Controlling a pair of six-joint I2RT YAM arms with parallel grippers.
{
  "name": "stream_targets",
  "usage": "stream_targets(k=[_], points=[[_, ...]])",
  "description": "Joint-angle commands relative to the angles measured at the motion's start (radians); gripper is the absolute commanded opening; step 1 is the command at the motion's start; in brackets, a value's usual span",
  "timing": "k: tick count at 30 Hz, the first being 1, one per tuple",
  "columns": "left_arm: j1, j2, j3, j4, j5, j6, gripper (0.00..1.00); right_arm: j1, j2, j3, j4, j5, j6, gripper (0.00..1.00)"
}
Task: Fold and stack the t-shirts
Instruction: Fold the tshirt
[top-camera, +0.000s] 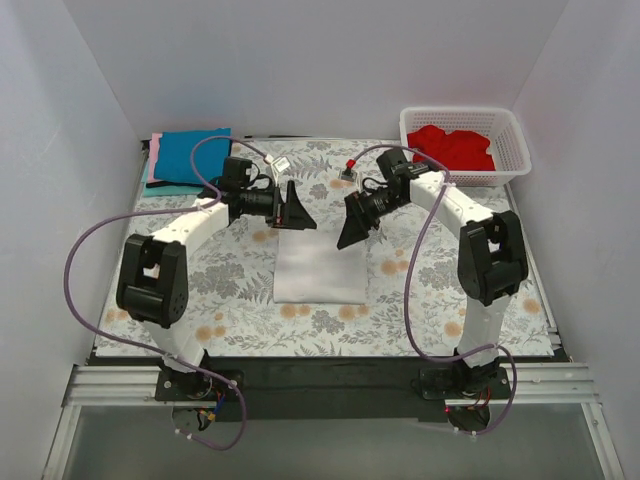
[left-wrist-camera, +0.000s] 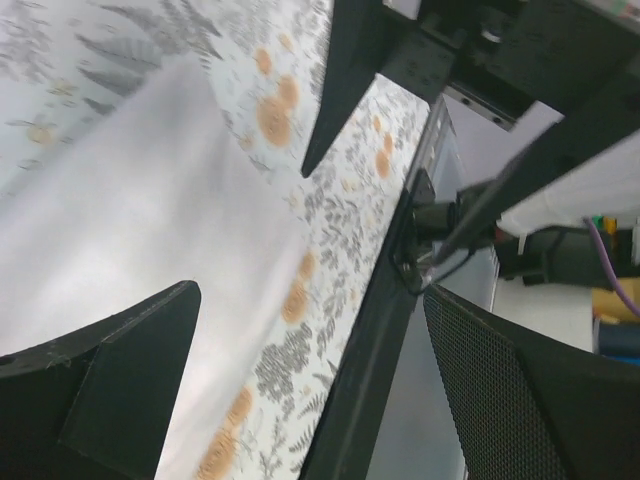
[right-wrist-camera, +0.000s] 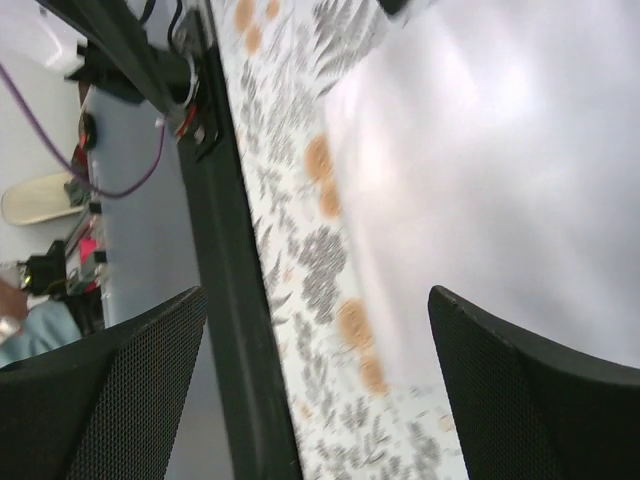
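While both jaws stand apart, the folded white cloth t-shirt (top-camera: 320, 268) lies below, between them, its long axis running left to right.

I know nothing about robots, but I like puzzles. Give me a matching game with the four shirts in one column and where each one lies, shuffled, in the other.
Shirts:
1. white t-shirt
2. red t-shirt
3. blue t-shirt
4. pink t-shirt

Places:
A. far left corner, lying on top of another shirt
B. inside the white basket
C. far left corner, under another shirt, only an edge showing
D. flat in the middle of the floral table cloth

Pairs: 1-D, 2-B, 3-A, 4-C
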Motion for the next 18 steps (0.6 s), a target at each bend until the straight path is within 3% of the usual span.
stream_targets(k=[1,9,18], points=[[0.018,0.155,0.061,-0.002,-0.070,-0.085,0.94,-0.040,0.146,0.101,0.020,0.009,0.056,0.97],[0.080,0.307,0.021,0.185,-0.119,-0.213,0.92,-0.105,0.336,0.183,0.163,0.020,0.147,0.95],[0.190,0.362,-0.006,0.211,-0.076,-0.224,0.92,-0.172,0.413,0.178,0.214,0.092,0.148,0.92]])
